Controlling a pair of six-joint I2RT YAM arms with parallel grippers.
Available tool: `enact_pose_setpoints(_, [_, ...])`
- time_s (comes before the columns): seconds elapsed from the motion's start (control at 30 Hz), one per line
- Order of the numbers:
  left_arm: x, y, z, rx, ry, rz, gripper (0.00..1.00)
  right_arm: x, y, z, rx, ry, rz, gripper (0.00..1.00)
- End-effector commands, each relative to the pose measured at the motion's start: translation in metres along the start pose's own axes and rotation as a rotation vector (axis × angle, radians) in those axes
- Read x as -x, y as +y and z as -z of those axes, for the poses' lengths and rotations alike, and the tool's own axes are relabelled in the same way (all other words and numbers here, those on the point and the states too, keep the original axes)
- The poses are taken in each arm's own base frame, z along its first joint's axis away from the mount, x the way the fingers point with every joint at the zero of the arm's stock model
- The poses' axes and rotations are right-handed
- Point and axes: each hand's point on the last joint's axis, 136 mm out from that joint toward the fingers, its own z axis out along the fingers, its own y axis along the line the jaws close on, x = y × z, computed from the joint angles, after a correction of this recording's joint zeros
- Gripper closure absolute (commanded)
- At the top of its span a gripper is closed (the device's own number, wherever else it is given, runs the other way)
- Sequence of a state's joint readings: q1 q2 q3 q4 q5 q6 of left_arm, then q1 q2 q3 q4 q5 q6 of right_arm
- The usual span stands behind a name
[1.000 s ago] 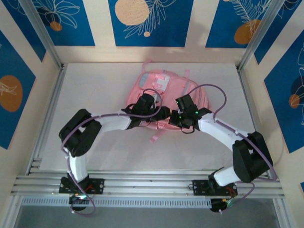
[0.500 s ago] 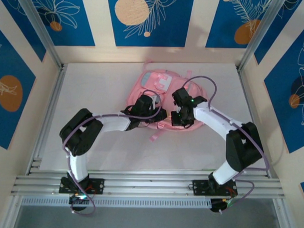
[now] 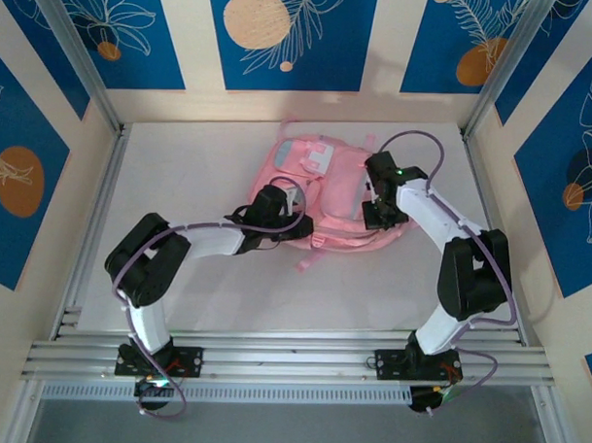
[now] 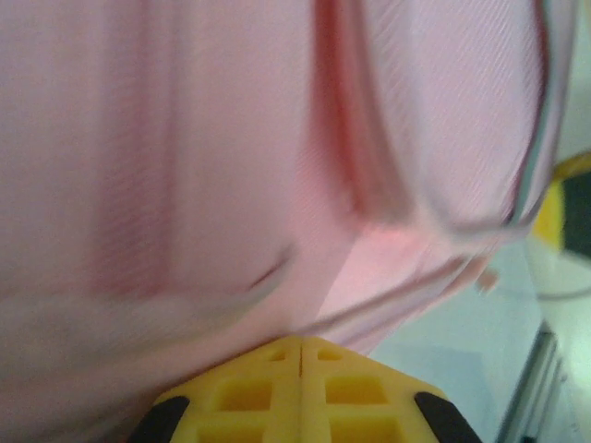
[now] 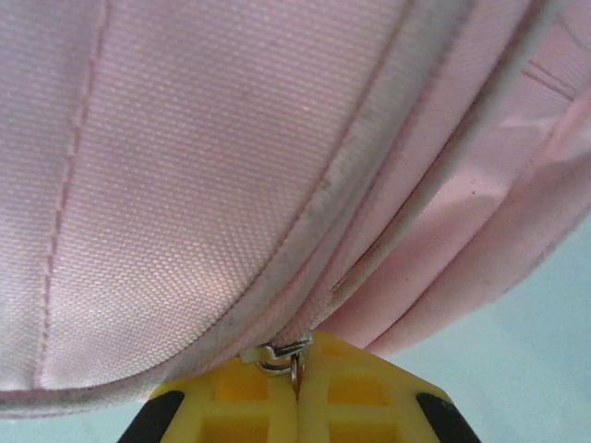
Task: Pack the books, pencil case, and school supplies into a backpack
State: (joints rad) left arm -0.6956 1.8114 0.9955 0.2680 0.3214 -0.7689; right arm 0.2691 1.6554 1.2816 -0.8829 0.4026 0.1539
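**Near edge.** Aluminium rail [image 3: 291, 357] carrying both arm bases; white table [image 3: 196, 286] beyond it.

**Left gripper** [image 4: 300, 355] – we record it at the backpack's left flank in the overhead view. Its wrist camera shows the yellow fingers [image 4: 249, 392] clenched, pad against pad, with the tips pressed up to blurred pink cloth. We cannot tell whether any fabric is caught between them.

**Right gripper** [image 5: 297, 369] – at the backpack's right flank. Its fingers are closed together, pinching a small metal zip pull [image 5: 282, 353] that sits on the zip line along the bag's curved seam.

**Backpack** [image 3: 331, 198] – one item, pink, lying flat at mid-table between the two grippers. A thin strap [image 3: 309, 256] trails toward the near side, and a light-blue patch [image 3: 320, 160] sits at the far end. We see outer fabric, piping and seams in both wrist views. The cloth hides whatever lies inside, so we list no contents.

**Far side.** Cream wall panels with blue leaf-print panels [image 3: 283, 36].
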Motion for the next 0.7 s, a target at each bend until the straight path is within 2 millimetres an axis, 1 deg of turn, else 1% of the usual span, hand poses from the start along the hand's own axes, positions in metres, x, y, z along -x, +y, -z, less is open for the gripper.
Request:
enact_pose_setpoints(0.0, [-0.022,0.024,0.013,0.097,0.106,-0.063,1.00,0.058,-0.021,0.018,-0.038,-0.219,0.009,1.00])
enact_pose_setpoints(0.07, [-0.021,0.033,0.019,0.142,0.112,-0.090,1.00,0.062,-0.012,0.024,0.010,-0.237,0.043,1.00])
enact_pose_setpoints(0.13, [-0.017,0.044,0.022,0.166,0.096,-0.079,1.00,0.056,0.006,0.028,0.097,-0.230,0.080,1.00])
enact_pose_setpoints(0.2, [-0.010,0.056,0.022,0.185,0.073,-0.055,1.00,0.044,0.024,0.027,0.172,-0.202,0.112,1.00])
enact_pose_setpoints(0.3, [0.003,0.075,0.019,0.233,0.035,-0.042,1.00,0.019,0.050,0.020,0.243,-0.135,0.159,1.00])
enact_pose_setpoints(0.4, [0.023,0.102,0.019,0.295,-0.010,-0.014,1.00,-0.004,0.078,0.020,0.290,-0.087,0.221,1.00])
enact_pose_setpoints(0.5, [0.050,0.126,0.026,0.343,-0.080,0.016,1.00,-0.021,0.119,0.031,0.394,-0.077,0.286,1.00])
enact_pose_setpoints(0.57, [0.070,0.135,0.032,0.366,-0.120,0.020,0.99,-0.027,0.148,0.042,0.466,-0.079,0.326,1.00])
enact_pose_setpoints(0.63, [0.086,0.136,0.037,0.374,-0.146,0.012,0.94,-0.027,0.172,0.049,0.514,-0.091,0.359,1.00])
enact_pose_setpoints(0.67, [0.094,0.136,0.038,0.378,-0.155,0.002,0.91,-0.024,0.185,0.053,0.542,-0.097,0.369,1.00])
